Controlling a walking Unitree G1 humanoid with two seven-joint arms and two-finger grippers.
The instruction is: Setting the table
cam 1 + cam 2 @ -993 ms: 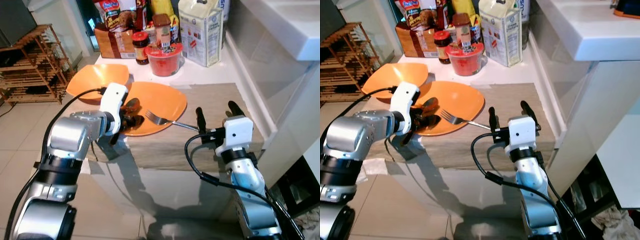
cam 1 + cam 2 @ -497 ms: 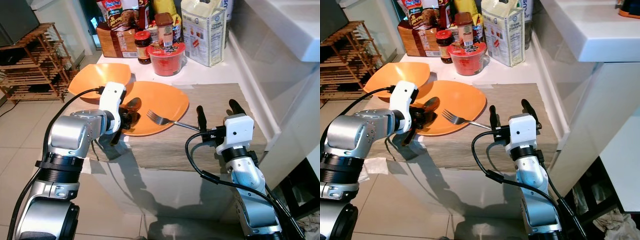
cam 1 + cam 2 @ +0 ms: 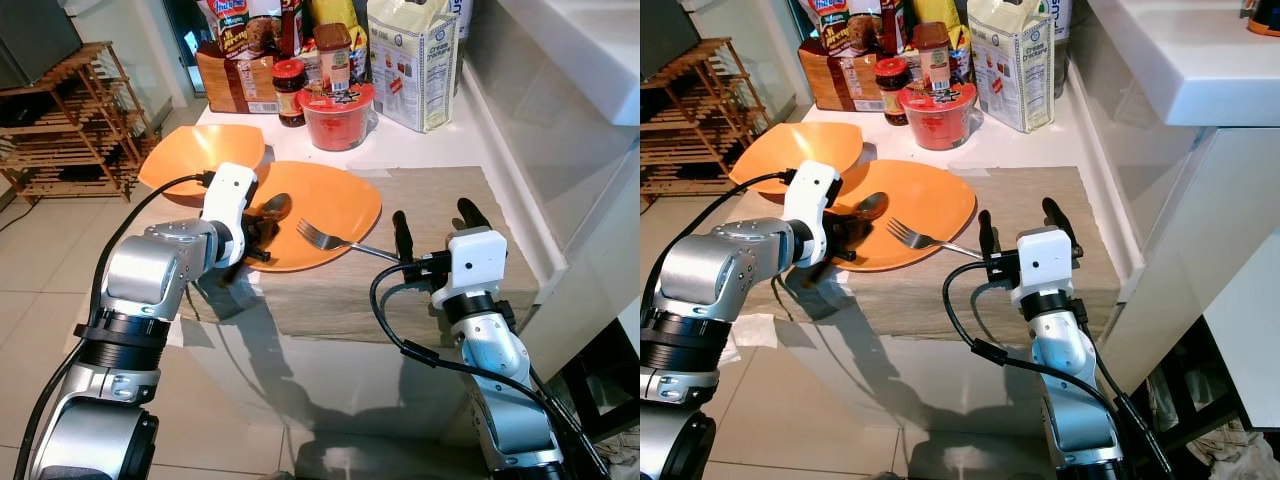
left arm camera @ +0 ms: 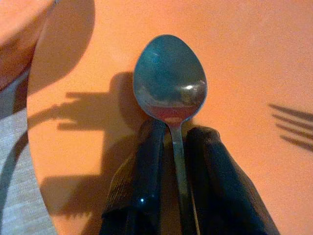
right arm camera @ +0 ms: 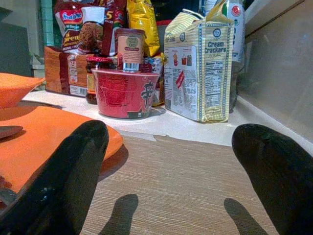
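My left gripper (image 3: 254, 236) is shut on a metal spoon (image 3: 273, 208) low over the near orange plate (image 3: 340, 195). In the left wrist view the spoon's bowl (image 4: 169, 81) sticks out past the fingertips (image 4: 149, 142), with its shadow on the plate. A fork (image 3: 330, 240) lies with its tines on the plate's rim and its handle on the beige placemat (image 3: 435, 190). My right gripper (image 3: 434, 222) stands open above the placemat, its left finger close to the fork handle's end, holding nothing.
A second orange plate (image 3: 200, 158) lies behind the first on the left. At the back of the counter stand a red noodle cup (image 3: 337, 115), jars, snack packets and a cream cracker bag (image 5: 198, 68). A wooden rack (image 3: 60, 120) stands on the floor to the left.
The view has shifted a little. My left gripper has carried the spoon slightly further over the plate. The right gripper and the fork have stayed put.
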